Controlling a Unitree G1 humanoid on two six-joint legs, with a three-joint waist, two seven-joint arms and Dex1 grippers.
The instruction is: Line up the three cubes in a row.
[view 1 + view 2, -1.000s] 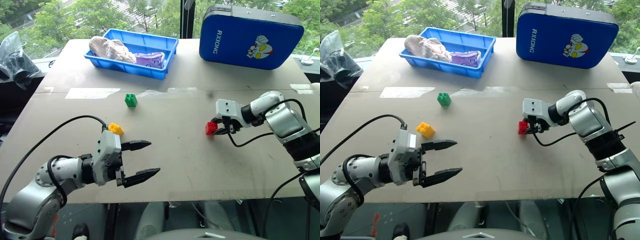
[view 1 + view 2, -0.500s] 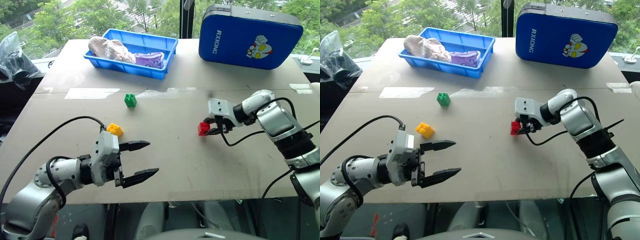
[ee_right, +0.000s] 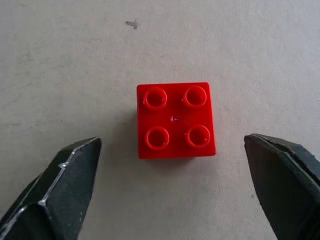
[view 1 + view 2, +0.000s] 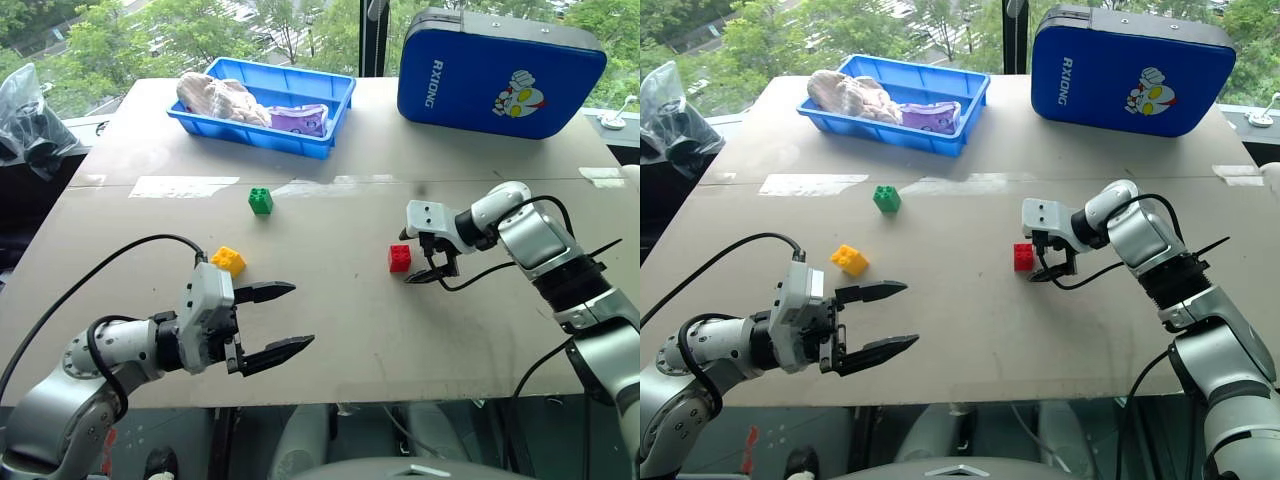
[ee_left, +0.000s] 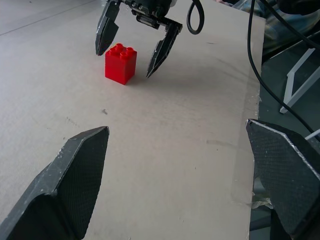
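Observation:
The red cube (image 4: 399, 258) stands studs-up on the grey table, between the spread fingers of my right gripper (image 4: 408, 259), which is open and not touching it. In the right wrist view the red cube (image 3: 176, 120) sits free between the two fingertips. The green cube (image 4: 261, 200) rests farther back on the left. The yellow cube (image 4: 229, 261) lies to the left of the red one, just behind my left gripper (image 4: 300, 315). That gripper is open and empty near the table's front edge, pointing toward the red cube (image 5: 120, 63).
A blue tray (image 4: 331, 112) holding bagged items stands at the back left. A blue case (image 4: 500, 70) stands at the back right. A clear plastic bag (image 4: 30, 115) with dark things in it lies off the table's left side. Bare tabletop (image 4: 330, 320) spreads between the two grippers.
My right gripper moved left with the red cube shut in it, then opened. The cube now stands free on the table. The left arm stayed still.

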